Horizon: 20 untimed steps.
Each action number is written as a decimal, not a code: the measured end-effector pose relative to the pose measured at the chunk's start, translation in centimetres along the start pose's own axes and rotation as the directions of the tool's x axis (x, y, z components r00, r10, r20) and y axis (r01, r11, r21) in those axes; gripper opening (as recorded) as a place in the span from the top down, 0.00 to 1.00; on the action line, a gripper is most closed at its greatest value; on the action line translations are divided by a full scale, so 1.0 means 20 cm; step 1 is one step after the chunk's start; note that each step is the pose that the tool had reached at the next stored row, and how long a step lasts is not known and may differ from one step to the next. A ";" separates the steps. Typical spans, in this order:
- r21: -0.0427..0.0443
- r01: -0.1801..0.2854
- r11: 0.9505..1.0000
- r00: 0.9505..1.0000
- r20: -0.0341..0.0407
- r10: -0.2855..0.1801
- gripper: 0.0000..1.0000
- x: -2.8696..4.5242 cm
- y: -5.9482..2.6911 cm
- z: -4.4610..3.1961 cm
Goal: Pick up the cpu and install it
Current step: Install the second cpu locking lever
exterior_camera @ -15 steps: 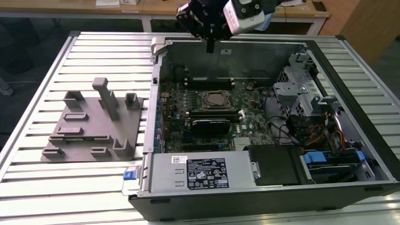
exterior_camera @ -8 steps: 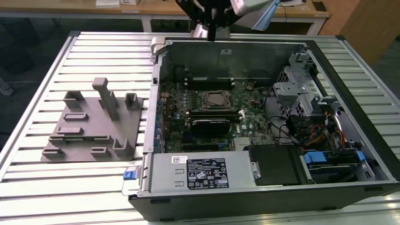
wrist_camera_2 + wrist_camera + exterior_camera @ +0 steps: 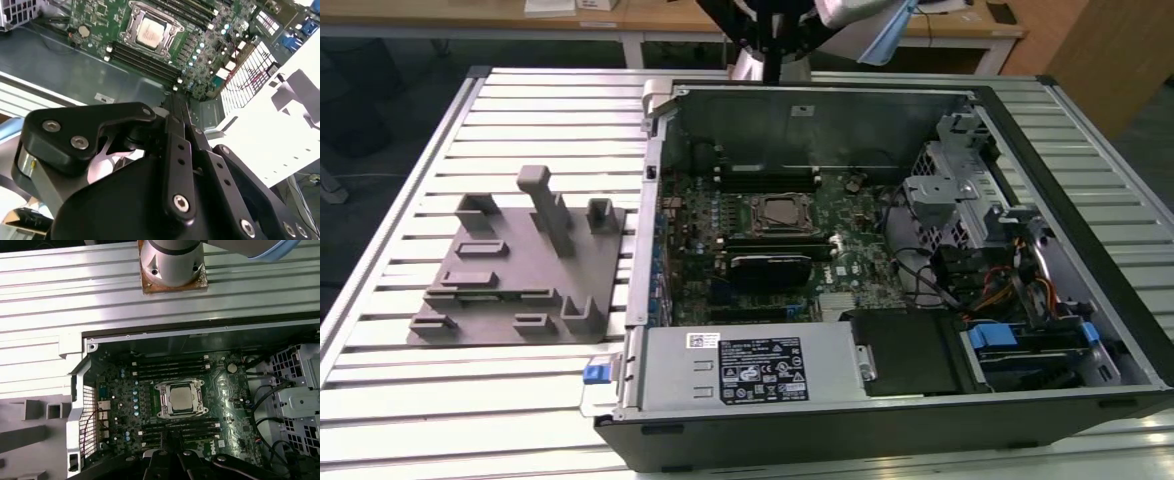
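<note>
On the exterior view's left, a grey plastic fixture (image 3: 520, 265) of upright blocks and slots sits on the ribbed metal table (image 3: 400, 390), just beside the wall of the open computer case (image 3: 881, 400). None of its slots visibly holds a chip.

Further right, inside the case, the green motherboard (image 3: 720, 215) lies flat with the socket (image 3: 781, 211) near its middle. The cpu (image 3: 782, 211) already sits within that metal frame, its silver-grey top facing up; both wrist views show it too, squarely seated in the frame (image 3: 180, 397) (image 3: 149, 33). By the look of it the placing is done. Whether the retention frame and lever are fully latched I cannot tell.

The gripper (image 3: 172, 456) hangs above the board, clear of the socket and over the memory slots (image 3: 180, 427) beside it. It carries nothing; its dark fingers (image 3: 177, 117) appear drawn close together, meeting at the tips.

Room to move is fair straight above the socket, which lies open to the sky. Hemming it in are the case's back wall, the power supply (image 3: 747, 365) along the near edge, and, on the exterior view's right, the drive cage (image 3: 961, 190) with its loose cables (image 3: 927, 280).
</note>
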<state>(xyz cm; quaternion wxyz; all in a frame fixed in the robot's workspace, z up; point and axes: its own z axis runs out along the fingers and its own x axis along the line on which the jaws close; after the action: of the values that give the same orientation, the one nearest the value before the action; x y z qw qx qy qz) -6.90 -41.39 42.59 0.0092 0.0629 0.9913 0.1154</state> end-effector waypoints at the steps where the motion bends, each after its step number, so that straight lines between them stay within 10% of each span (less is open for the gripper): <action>1: 0.000 0.000 1.000 1.000 0.000 0.000 0.89 0.000 -0.002 0.007; 20: 0.000 0.000 1.000 1.000 0.001 0.000 0.89 0.001 -0.035 0.147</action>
<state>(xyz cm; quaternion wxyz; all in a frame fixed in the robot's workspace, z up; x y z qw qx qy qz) -6.90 -41.39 39.57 0.0095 0.0629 0.9913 0.1154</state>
